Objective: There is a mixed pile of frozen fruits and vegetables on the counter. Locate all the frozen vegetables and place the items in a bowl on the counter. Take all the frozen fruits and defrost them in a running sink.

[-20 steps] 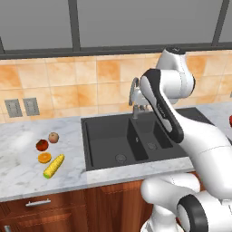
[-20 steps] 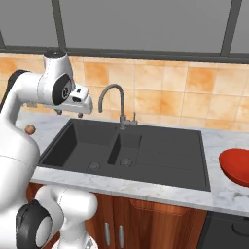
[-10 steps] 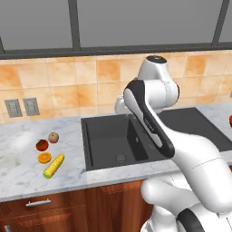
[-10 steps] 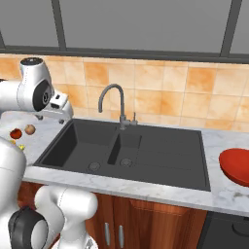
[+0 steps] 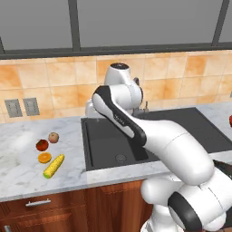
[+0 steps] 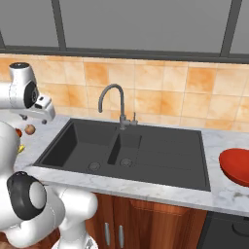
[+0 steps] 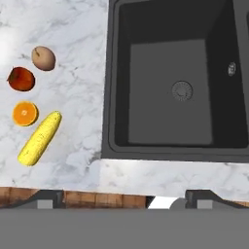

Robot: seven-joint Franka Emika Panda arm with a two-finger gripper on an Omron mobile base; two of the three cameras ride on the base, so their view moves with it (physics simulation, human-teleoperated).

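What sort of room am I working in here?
A kitchen, rendered: a black double-basin sink with a gooseneck faucet set in a marble counter over wooden cabinets, tiled backsplash behind.

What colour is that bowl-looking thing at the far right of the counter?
The bowl is bright red; the right base view shows it best, sitting on the marble counter.

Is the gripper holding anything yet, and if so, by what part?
Nothing is held. In the hand view no item sits between the finger tips, and all four items, corn cob, orange half, tomato and apple, lie on the counter.
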